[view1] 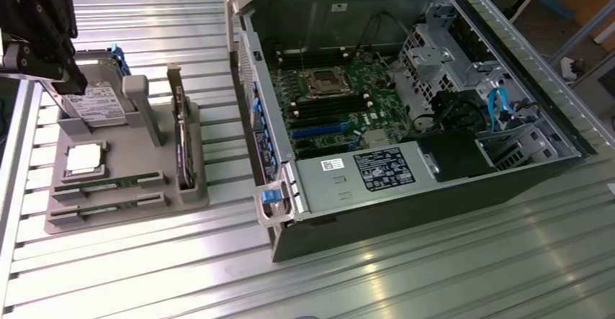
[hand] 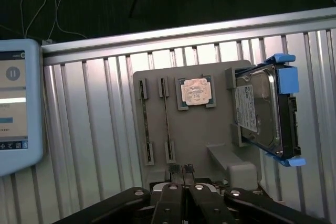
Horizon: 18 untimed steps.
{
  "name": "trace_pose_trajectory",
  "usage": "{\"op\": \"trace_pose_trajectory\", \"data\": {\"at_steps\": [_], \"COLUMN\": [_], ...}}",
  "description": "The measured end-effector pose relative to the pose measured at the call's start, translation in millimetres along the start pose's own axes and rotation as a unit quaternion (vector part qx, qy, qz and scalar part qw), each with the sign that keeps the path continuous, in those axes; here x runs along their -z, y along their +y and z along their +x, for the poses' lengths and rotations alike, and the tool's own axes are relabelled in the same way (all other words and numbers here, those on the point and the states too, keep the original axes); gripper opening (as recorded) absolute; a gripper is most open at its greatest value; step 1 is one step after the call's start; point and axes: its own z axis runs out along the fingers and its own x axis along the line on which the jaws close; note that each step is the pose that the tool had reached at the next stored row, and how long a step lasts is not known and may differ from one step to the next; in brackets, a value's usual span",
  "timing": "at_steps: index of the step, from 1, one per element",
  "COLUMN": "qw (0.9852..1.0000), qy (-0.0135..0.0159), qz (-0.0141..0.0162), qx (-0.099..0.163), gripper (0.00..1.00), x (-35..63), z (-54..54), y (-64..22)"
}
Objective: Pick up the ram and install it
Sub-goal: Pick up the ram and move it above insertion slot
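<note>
Overhead, gripper point(hand: 181, 171) above the tray point(hand: 210, 129)
Fingers point(hand: 169, 203) pressed together, empty; the ram point(view1: 108, 183) and its twin point(view1: 101, 208) sit slotted there.

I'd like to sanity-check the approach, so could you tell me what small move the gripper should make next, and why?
Probably open the jaws and shift across above the ram stick nearest the processor: the gripper is shut and empty, hovering above the holder but not lined up with either stick, and both sticks sit in their slots.

pause sign point(hand: 13, 73) on tablet screen point(hand: 11, 109)
</note>
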Motion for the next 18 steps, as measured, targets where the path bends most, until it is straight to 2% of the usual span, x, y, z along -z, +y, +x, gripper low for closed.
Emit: {"op": "trace_pose_trajectory", "data": {"at_steps": [2, 4, 5, 13, 14, 16, 18], "qw": [1.0, 1.0, 1.0, 1.0, 1.0, 1.0, 1.0], "qy": [0.0, 0.0, 0.0, 0.0002, 0.0002, 0.0003, 0.0003], "qz": [0.0, 0.0, 0.0, 0.0001, 0.0001, 0.0001, 0.0001], "qx": [0.0, 0.0, 0.0, 0.002, 0.003, 0.004, 0.005], "gripper": [0.24, 0.25, 0.32, 0.32, 0.32, 0.32, 0.32], "x": [0.0, 0.0, 0.0, -8.4, -13.6, -17.3, -17.7], "z": [0.0, 0.2, 0.2, 1.0, 1.0, 0.9, 0.9], "y": [0.0, 0.1, 0.1, 0.0, 0.0, 0.1, 0.2]}}
